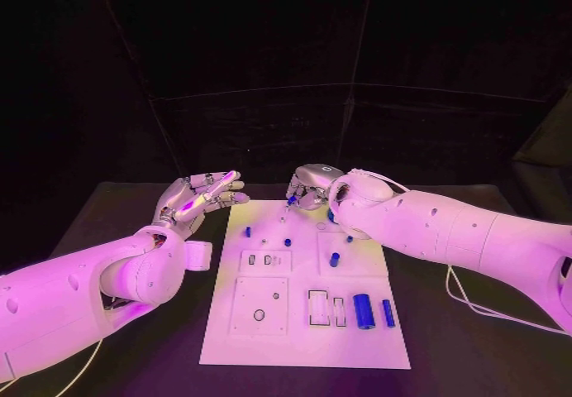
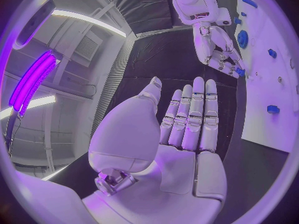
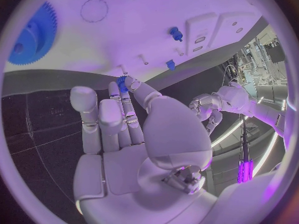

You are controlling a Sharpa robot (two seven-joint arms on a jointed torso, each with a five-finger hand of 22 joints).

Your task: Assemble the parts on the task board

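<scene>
The white task board (image 1: 304, 331) lies in the middle of the black table. My right hand (image 1: 312, 185) hovers over the board's far end and pinches a small blue part (image 1: 292, 199) at its fingertips (image 3: 127, 84); the part (image 3: 122, 82) hangs just above the board's edge, near two thin white pins. The left wrist view shows that right hand (image 2: 218, 45) with the blue part (image 2: 239, 71) too. My left hand (image 1: 200, 197) is raised beside the board's far left corner, its fingers (image 2: 193, 114) straight and apart, holding nothing.
A blue gear (image 3: 34, 35) sits on the board near my right hand. Two small blue pegs (image 1: 288, 241) (image 1: 248, 232) stand mid-board. A thick blue cylinder (image 1: 364, 312) and a thinner one (image 1: 388, 313) lie at the near right, another (image 1: 335, 259) above them.
</scene>
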